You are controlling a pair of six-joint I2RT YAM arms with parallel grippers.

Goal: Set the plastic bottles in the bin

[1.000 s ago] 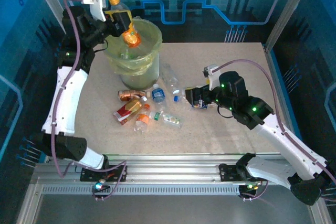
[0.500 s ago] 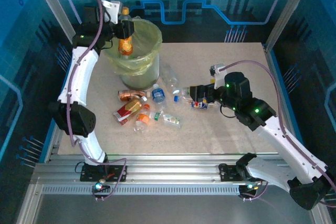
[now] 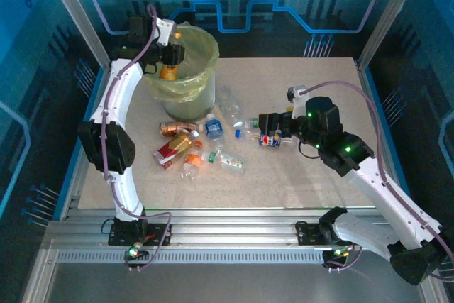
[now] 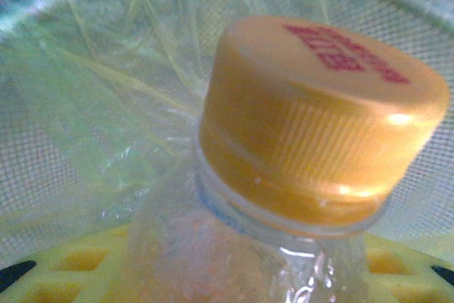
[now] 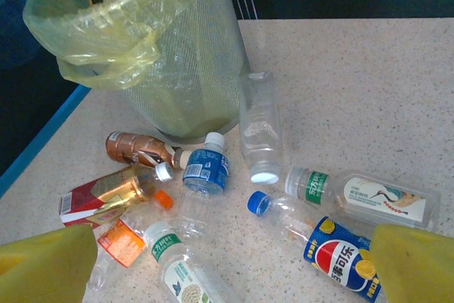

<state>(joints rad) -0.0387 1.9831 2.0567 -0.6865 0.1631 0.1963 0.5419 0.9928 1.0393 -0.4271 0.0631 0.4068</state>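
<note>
Left gripper (image 3: 169, 54) is above the mouth of the bin (image 3: 202, 94), jaws clenched on an orange-capped bottle (image 3: 167, 70). In the left wrist view the bottle (image 4: 312, 140) is close to the lens, with the bin's yellow-green bag (image 4: 92, 104) behind it.

Right gripper (image 3: 267, 130) is high over the table (image 3: 312, 90), jaws spread wide, released. In the right wrist view a blue-labelled bottle (image 5: 340, 257) appears just beside one yellow pad (image 5: 415, 264).

Other bottles (image 3: 191, 148) lie scattered on the table in front of the bin.
</note>
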